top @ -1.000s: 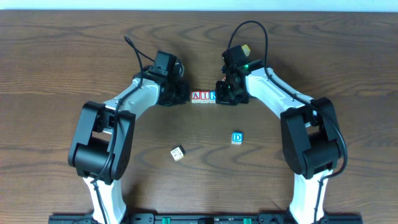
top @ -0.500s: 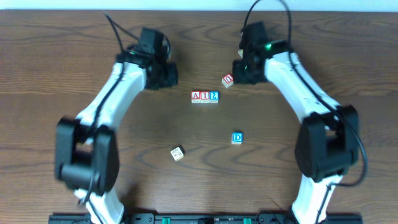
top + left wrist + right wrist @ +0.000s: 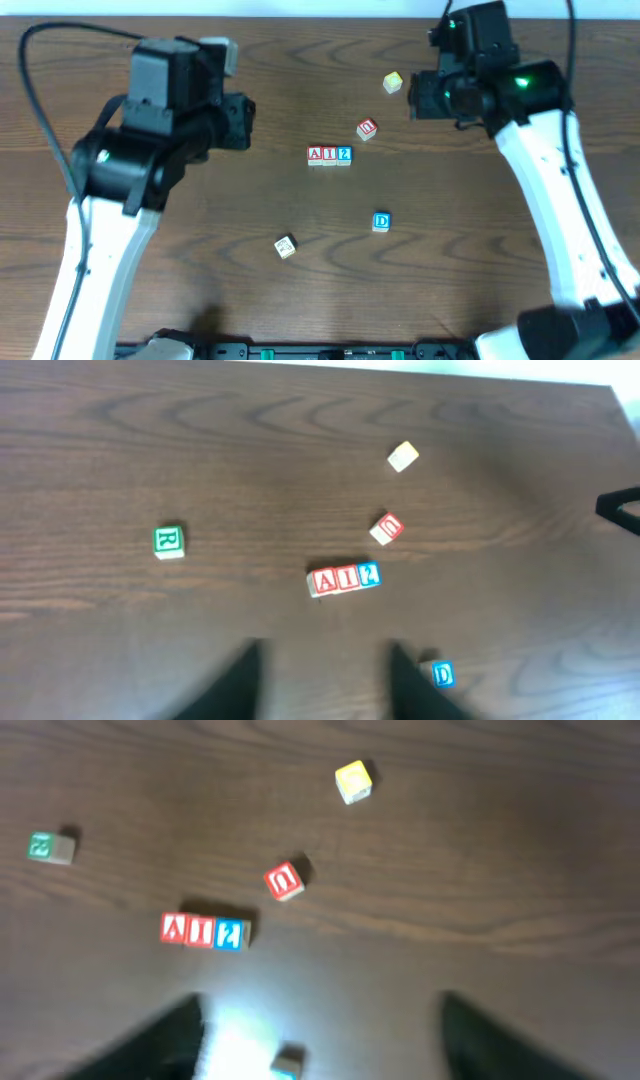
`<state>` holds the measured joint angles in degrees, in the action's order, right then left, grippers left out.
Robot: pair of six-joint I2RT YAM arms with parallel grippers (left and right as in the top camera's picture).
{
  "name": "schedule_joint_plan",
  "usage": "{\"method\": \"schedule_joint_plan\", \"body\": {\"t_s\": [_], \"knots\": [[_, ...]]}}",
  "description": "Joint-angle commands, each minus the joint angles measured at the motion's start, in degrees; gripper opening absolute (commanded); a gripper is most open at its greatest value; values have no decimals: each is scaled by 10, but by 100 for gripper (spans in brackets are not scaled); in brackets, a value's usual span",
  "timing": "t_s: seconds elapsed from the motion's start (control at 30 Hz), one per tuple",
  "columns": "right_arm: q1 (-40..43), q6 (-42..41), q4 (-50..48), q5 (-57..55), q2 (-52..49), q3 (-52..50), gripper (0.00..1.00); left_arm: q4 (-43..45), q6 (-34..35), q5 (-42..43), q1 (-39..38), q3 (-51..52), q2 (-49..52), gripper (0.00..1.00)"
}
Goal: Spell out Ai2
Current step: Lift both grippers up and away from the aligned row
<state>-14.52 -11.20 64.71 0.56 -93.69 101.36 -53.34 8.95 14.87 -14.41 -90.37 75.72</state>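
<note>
Overhead: A cube (image 3: 316, 154), I cube (image 3: 330, 154) and 2 cube (image 3: 344, 154) touching in a row mid-table, reading Ai2. Red-marked cube (image 3: 367, 129) tilted at 2 o'clock of the row, yellow cube (image 3: 392, 82) at 1, blue D cube (image 3: 381, 222) at 5, pale cube (image 3: 285, 246) at 7. Dark, glossy woodgrain table (image 3: 450, 250).

Left wrist: left gripper (image 3: 325, 685) spread and empty, row at 12 o'clock, green R cube (image 3: 168, 541) at 10.

Right wrist: right gripper (image 3: 320, 1045) likewise parted, blurred, row at 11.
</note>
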Motion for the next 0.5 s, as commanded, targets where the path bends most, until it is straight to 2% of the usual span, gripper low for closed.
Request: {"method": "schedule_joint_plan", "body": {"t_s": [0.0, 0.23, 0.47], "knots": [[-5, 6, 11, -4, 24, 6, 99, -9, -13, -5, 0, 0, -26, 96], [-5, 6, 37, -3, 29, 6, 99, -56, -11, -3, 0, 0, -42, 96], [-5, 6, 37, -3, 29, 6, 99, -63, -11, -3, 0, 1, -41, 95]]}}
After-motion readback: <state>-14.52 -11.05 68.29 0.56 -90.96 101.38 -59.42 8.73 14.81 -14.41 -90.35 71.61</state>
